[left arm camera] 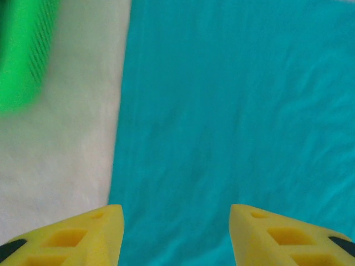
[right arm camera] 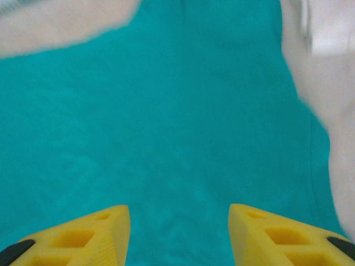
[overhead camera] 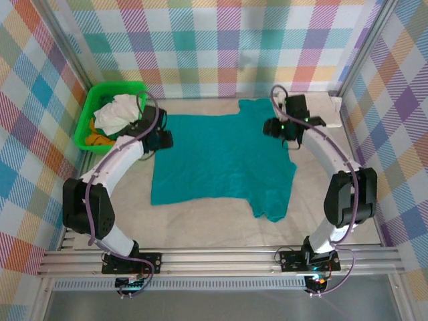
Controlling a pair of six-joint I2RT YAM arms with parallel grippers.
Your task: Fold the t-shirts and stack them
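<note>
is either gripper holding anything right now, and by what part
Nothing is held. The left gripper and the right gripper both stand open over the teal t-shirt, which lies spread out flat.

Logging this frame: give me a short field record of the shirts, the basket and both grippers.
teal t-shirt: spread flat on the table, unfolded
basket: far left corner; holds crumpled white cloth and orange cloth
left gripper: fingers apart, nothing between them, over the shirt's left edge
right gripper: fingers apart, nothing between them, over the shirt's far right part
white item: far right, beside the right arm; cannot tell what it is
folding: not yet started on the teal t-shirt
</note>
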